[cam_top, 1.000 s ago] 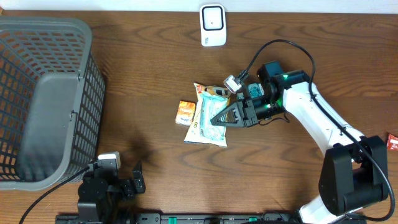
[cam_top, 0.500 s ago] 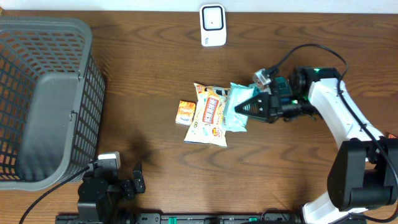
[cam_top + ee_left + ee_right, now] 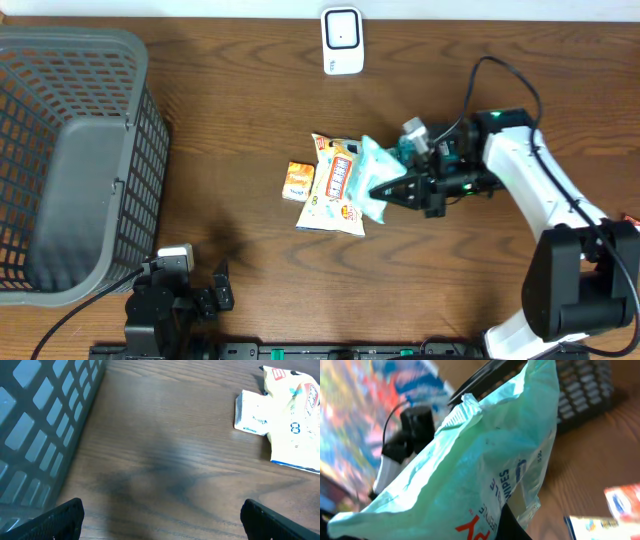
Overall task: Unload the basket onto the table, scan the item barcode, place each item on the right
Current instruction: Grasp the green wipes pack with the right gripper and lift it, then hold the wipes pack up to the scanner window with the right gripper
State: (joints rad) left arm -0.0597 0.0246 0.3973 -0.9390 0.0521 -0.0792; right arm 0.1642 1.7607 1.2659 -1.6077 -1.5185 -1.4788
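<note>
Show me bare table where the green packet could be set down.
Bare wood lies between the basket and the orange box, and between the scanner and the snack bag. It is crowded mid-table, where the right gripper holds the green packet by the snack bag.

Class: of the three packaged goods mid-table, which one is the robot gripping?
The pale green packet, pinched by the right fingers; the yellow snack bag and small orange box lie loose.

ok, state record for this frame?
right gripper: shut on mint packet, held above the right edge of snack bag
left gripper: open, empty, beside basket
scanner: far table edge, packet not yet at it
orange box: on table, against the left side of the snack bag
</note>
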